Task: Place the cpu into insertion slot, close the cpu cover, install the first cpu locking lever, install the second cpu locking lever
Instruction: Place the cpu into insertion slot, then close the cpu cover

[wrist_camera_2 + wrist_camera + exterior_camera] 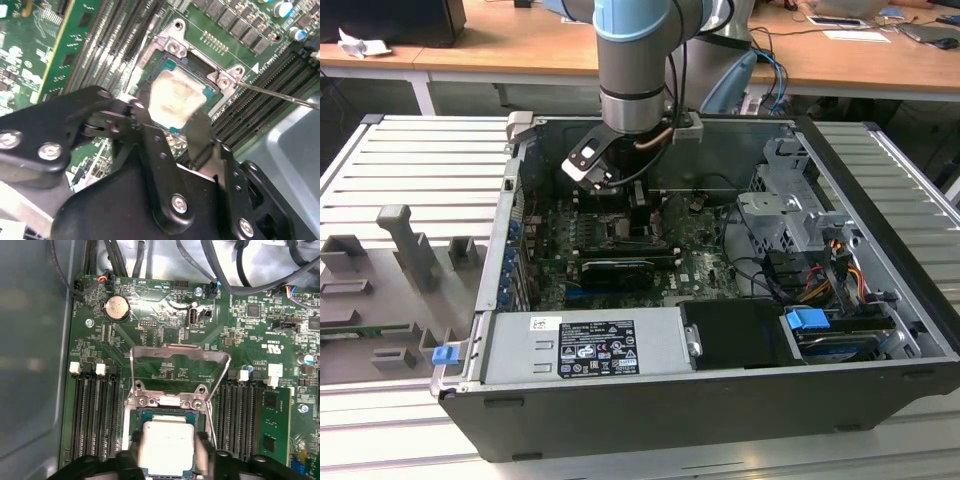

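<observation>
The cpu (pixel 167 442), silver-grey top up, sits between my gripper's (pixel 170 457) two dark fingers (pixel 202 455), which are still open around its opposite edges. It is right over the insertion slot (pixel 150 401), a square socket with a silvery rim; I cannot tell whether it rests in it. In the second wrist view the cpu (pixel 175 97) covers most of the slot (pixel 200 62) and the gripper (pixel 170 120) has not yet shut on it. The cpu cover (pixel 177 347) stands swung up and open beyond the socket. A thin wire lever (pixel 280 95) sticks out beside the slot. The exterior view shows the gripper (pixel 638 215) low over the motherboard.
Long black memory slots (pixel 92 415) flank the socket on both sides, and a green memory module (pixel 276 425) stands in one. Cables (pixel 240 270) hang past the board's far edge. The power supply (pixel 580 345), drive cage (pixel 790 215) and case walls (pixel 520 180) hem in the arm.
</observation>
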